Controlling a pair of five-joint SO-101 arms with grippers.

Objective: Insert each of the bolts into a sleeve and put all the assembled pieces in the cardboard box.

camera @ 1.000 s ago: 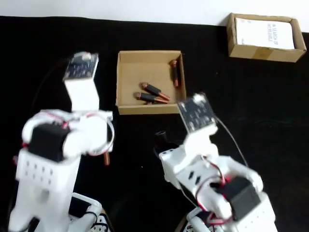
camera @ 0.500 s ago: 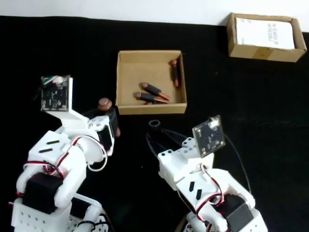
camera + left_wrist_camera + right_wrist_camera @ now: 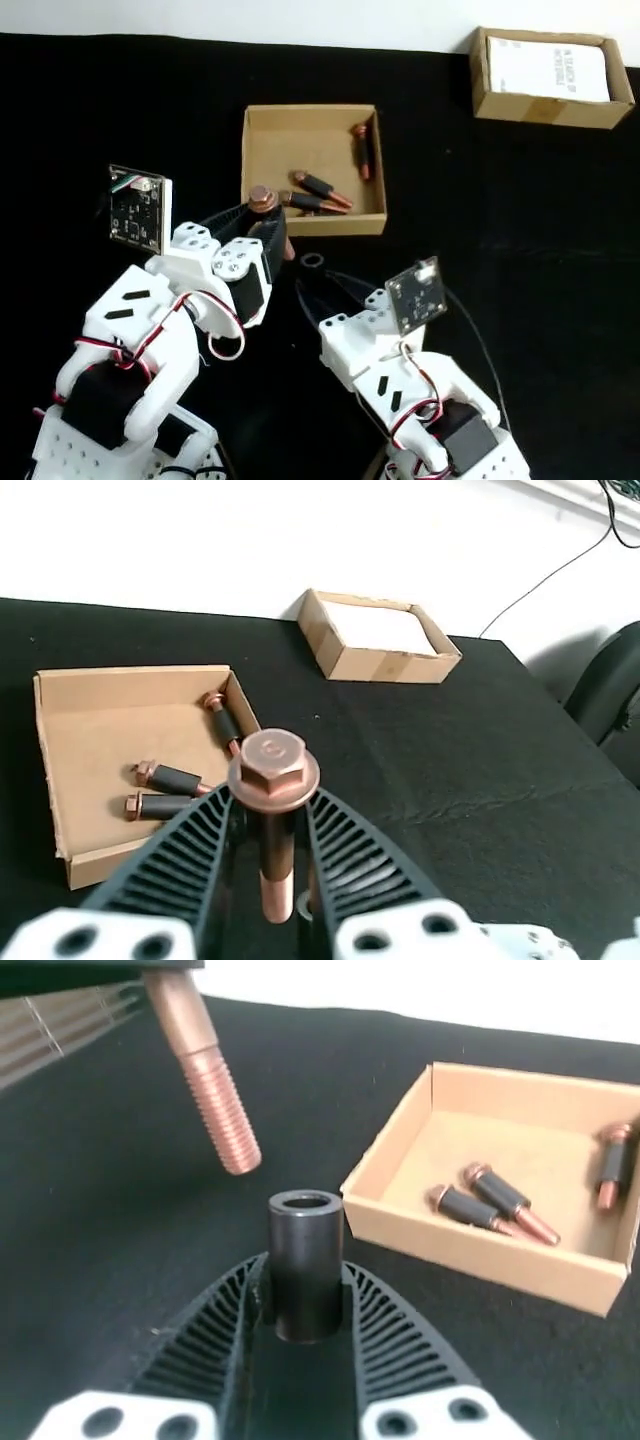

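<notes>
My left hand [image 3: 262, 226] clamps the copper bolt [image 3: 273, 772], threaded end slanting down just beside the mouth of the upright black sleeve [image 3: 305, 1260] my right hand [image 3: 316, 276] clamps, near the cardboard box [image 3: 312, 226].

Copper bolt [image 3: 205, 1090] tilted near upright black sleeve [image 3: 305, 1265]; four assembled pieces [image 3: 318, 187] in cardboard box [image 3: 312, 227].

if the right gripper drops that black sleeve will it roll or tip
Probably rigid: the sleeve looks like a thick-walled tube. Round and smooth, so on its side it would likely roll. Though taller than wide, it might stand upright.
</notes>
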